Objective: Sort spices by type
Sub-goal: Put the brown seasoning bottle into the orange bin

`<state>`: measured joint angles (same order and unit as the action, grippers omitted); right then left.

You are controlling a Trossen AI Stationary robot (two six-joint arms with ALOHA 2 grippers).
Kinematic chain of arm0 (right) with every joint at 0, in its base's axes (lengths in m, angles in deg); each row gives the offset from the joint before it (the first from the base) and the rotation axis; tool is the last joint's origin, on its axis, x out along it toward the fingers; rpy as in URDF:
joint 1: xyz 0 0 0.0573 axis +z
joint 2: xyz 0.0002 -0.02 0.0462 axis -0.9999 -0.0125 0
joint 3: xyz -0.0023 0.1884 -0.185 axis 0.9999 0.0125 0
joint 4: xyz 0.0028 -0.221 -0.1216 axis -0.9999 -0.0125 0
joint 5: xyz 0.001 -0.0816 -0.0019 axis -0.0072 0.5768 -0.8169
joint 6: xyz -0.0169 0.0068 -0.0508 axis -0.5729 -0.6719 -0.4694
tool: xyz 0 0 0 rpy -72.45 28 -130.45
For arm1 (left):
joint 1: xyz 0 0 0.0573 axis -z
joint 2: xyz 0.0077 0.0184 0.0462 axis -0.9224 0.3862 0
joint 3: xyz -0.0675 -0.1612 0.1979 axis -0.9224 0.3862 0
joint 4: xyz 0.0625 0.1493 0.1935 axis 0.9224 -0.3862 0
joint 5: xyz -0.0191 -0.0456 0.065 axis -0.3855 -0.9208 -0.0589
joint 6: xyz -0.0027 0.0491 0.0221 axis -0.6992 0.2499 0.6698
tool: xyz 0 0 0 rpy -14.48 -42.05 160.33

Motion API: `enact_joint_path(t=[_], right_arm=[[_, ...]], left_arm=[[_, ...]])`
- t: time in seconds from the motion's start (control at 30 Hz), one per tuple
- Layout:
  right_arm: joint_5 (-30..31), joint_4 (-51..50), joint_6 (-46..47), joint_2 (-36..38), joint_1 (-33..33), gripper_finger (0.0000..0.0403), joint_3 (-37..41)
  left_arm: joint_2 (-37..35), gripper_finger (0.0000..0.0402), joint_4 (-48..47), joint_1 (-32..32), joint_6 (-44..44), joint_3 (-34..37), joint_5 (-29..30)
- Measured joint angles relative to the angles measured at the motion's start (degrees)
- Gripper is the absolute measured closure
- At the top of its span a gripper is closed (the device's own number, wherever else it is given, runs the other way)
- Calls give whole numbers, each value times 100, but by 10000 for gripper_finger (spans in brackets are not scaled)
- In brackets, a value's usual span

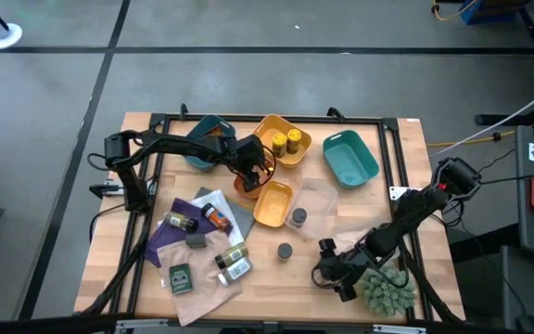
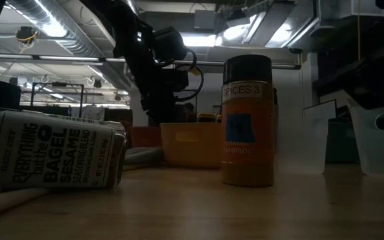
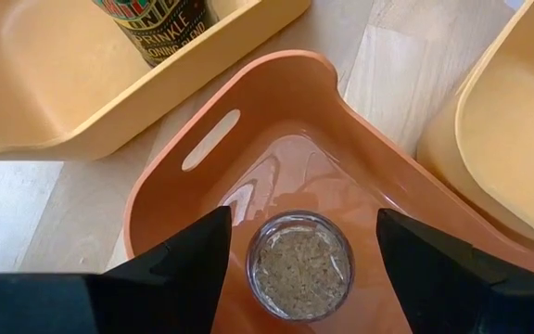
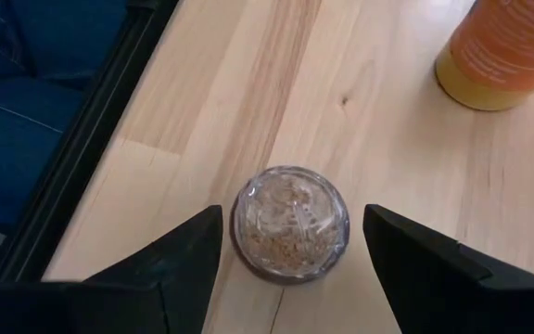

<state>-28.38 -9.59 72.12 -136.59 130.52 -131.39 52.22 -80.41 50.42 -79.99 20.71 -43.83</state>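
High view
Landmark: a small yellow plastic tray (image 1: 273, 203) is seen near the middle of the wooden table (image 1: 137, 167).
Left gripper: the left gripper (image 1: 248, 178) is held over an orange plastic tray (image 1: 243, 190) that touches the landmark tray on its far left side.
Right gripper: the right gripper (image 1: 324, 269) is set low over the table, near right of the landmark tray, beside a green spiky plant (image 1: 387, 290).
Spices: two dark jars with yellow lids (image 1: 286, 141) are stood in a larger yellow tray (image 1: 272, 126) just beyond the landmark; a grey-lidded jar (image 1: 297, 218) is placed just right of it; further jars and flat packets (image 1: 202, 246) are scattered to its near left.

Low view
Amber jar: an amber-orange jar with a dark lid (image 2: 248, 121), labelled SPICES, is stood upright in front and to the right of the landmark tray (image 2: 191, 144).
Lying jar: a white-labelled sesame seasoning jar (image 2: 55, 158) is laid on its side to the left.

Left wrist view
Fingers: the fingers (image 3: 188, 269) are spread apart on either side of a small clear glass jar of pale seeds (image 3: 300, 266), which is stood inside the orange tray (image 3: 202, 158); no contact is seen.

Right wrist view
Fingers: the fingers (image 4: 193, 246) are spread around a clear round jar of tan seeds (image 4: 290, 223) resting on the table, not touching it.
Amber jar: its base (image 4: 508, 51) is seen further off.
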Motion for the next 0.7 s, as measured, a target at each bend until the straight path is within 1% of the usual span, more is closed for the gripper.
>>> enact_joint_path(t=[0.1, 0.27, 0.53, 0.7], right_arm=[[34, 9, 0, -2, 0, 167, 0], [35, 105, 0, -4, 0, 229, 0], [37, 261, 0, -4, 0, 232, 0], [79, 110, -47, -4, -45, 221, -143]], left_arm=[[0, 149, -105, 0, -5, -71, 0], [-4, 149, -542, 0, 57, -420, -4], [-4, 149, -1071, 0, 65, -1008, -9], [-109, 149, -1166, 0, 133, -1194, -18]])
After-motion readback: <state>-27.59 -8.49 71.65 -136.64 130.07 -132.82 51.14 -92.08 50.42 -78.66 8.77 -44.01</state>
